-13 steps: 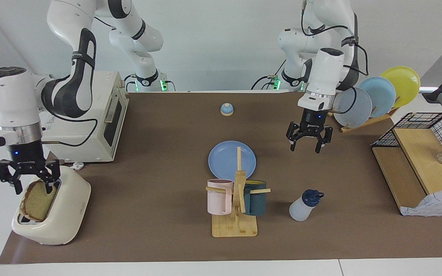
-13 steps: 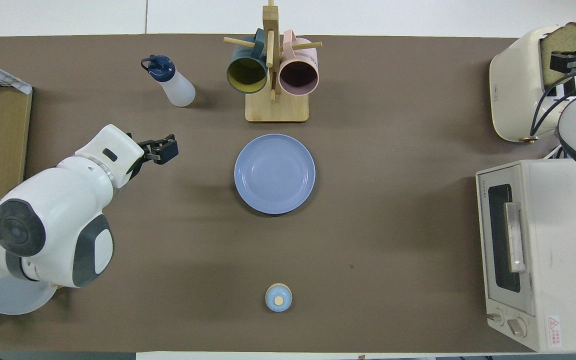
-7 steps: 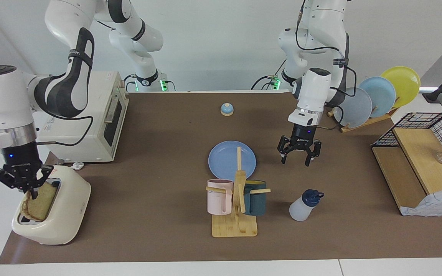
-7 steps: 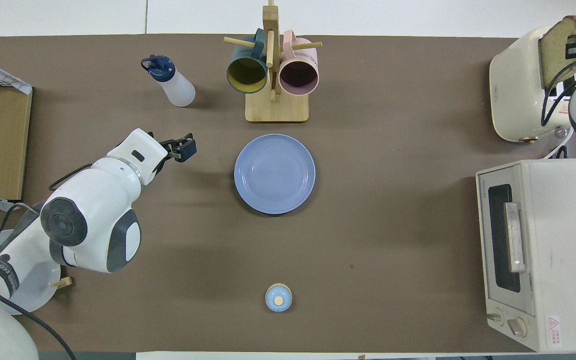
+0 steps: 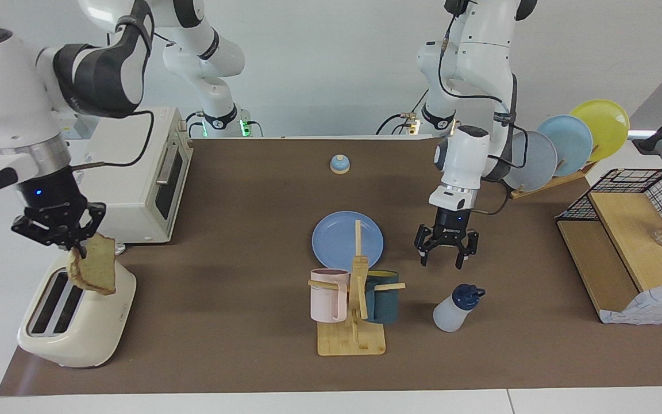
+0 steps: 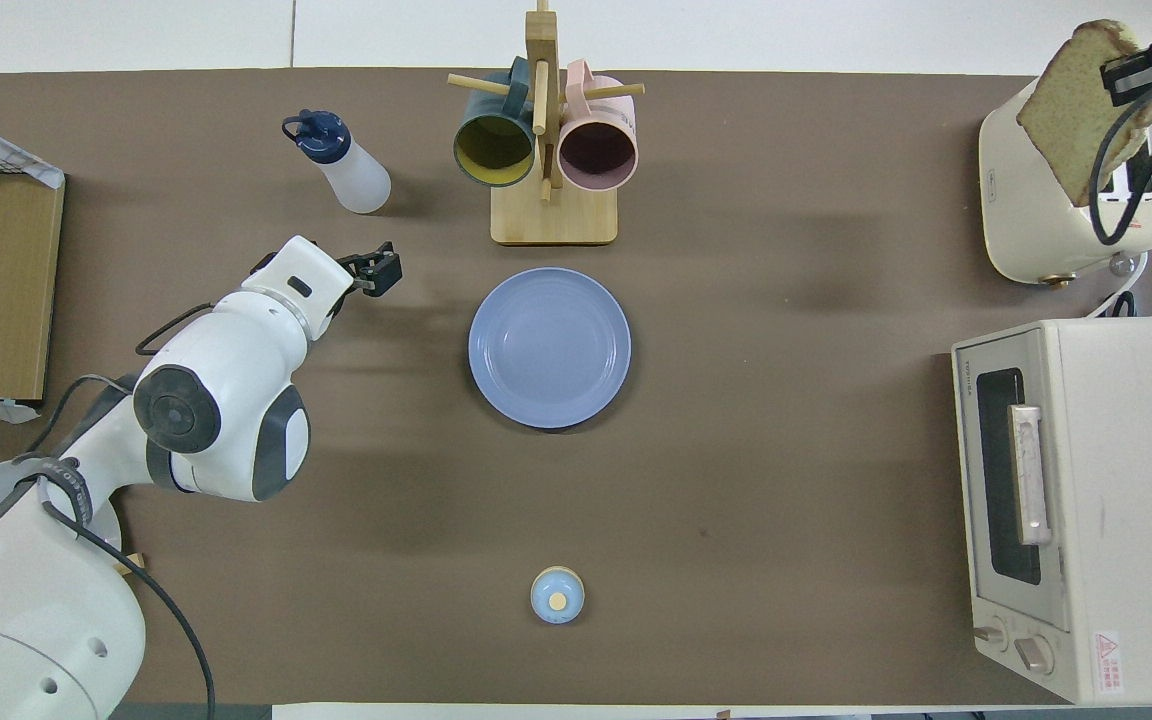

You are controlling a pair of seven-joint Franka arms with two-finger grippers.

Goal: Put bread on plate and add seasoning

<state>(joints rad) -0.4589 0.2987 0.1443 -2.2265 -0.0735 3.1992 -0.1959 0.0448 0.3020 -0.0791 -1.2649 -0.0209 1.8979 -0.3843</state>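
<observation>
Right end effector (image 5: 75, 248) clamped on the bread (image 5: 96, 271) — slice hangs tilted, clear of the toaster (image 5: 78, 322) and over it. Left end effector (image 5: 445, 260) stands with fingers apart over the surface (image 5: 239, 241), between plate (image 5: 337, 238) and seasoning (image 5: 456, 307) — touching neither. Plate lies bare beside the mug rack (image 5: 354, 305).

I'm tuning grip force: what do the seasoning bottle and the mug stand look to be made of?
Seasoning bottle: seemingly soft plastic, a cloudy translucent white body with a matte finish and a dark navy cap. Mug stand: looks like light wood or bamboo, pale tan with a smooth finish.
</observation>
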